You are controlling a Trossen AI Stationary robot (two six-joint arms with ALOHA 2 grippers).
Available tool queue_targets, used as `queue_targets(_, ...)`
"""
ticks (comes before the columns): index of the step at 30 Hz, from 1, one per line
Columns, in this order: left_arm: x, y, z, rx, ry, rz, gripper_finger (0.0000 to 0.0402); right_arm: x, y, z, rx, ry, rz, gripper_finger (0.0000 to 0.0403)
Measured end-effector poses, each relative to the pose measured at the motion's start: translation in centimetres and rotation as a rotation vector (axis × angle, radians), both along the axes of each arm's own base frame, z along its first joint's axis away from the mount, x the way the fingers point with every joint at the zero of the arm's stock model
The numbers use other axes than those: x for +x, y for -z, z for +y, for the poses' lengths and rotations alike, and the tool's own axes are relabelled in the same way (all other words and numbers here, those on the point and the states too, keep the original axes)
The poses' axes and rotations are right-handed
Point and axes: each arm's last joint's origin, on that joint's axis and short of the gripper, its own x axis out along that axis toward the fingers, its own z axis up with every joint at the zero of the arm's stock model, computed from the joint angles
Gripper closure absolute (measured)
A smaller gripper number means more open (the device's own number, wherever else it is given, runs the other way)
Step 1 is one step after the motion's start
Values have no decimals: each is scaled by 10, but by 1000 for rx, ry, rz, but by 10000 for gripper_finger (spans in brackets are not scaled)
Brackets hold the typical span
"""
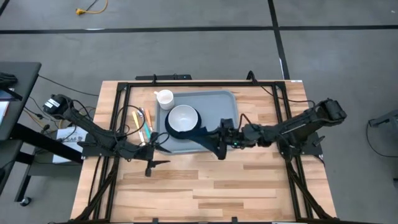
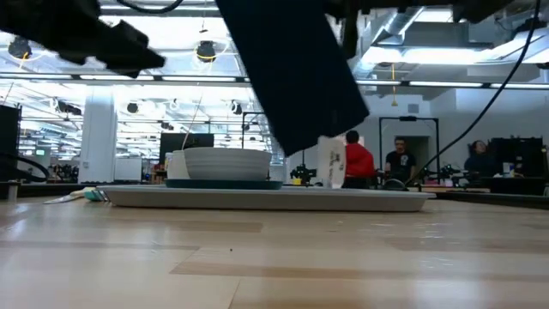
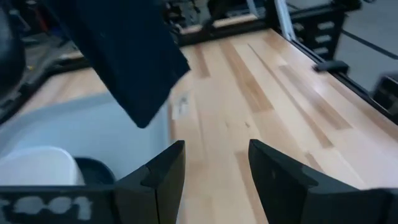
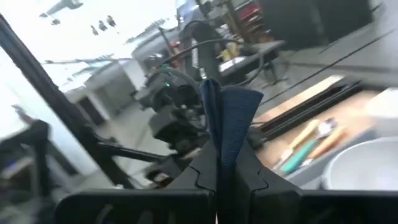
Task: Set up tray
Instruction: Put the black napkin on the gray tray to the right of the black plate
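The grey-blue tray [image 1: 217,102] lies mid-table and carries a white bowl [image 1: 183,118] on a dark teal plate [image 2: 223,183] and a white cup [image 1: 165,98]. My right gripper [image 4: 217,180] is over the tray's near right corner, shut on a dark navy napkin [image 2: 300,77]. The napkin hangs clear above the tray [image 2: 266,199]. My left gripper [image 3: 214,168] is open and holds nothing. It hovers at the tray's near left corner [image 1: 155,149], and the napkin [image 3: 124,56] hangs ahead of it. My right gripper pinches the napkin between its two shut fingers [image 4: 245,171], on a folded edge [image 4: 219,146] of several layers that sticks out past the fingertips. The cloth is lifted clear, and the rest of it hangs slack below the gripper [image 1: 208,142], above the tray.
Several utensils with coloured handles [image 1: 144,124] lie on the wooden table left of the tray. Bare wood [image 1: 205,186] stretches toward the near edge. A black frame [image 1: 186,81] runs round the table. People stand in the room beyond [image 2: 356,159].
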Motion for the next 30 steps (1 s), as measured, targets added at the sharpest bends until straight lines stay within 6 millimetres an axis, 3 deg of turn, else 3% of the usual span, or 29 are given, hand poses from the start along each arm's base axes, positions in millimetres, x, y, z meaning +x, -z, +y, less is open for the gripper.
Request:
queue_targets(10, -21, 26, -1, 36, -62, -69, 235, -5, 4, 40, 96, -163, -50, 399)
queue_targets(17, -21, 20, -1, 58, -61, -142, 235, -5, 50, 47, 166, 31, 191, 399)
queue_targets(21, -20, 17, -2, 103, -47, -171, 235, -13, 63, 32, 196, 105, 214, 401)
queue_targets(30, -20, 17, -2, 146, -38, -176, 235, -28, 104, -24, 248, 353, 344, 401)
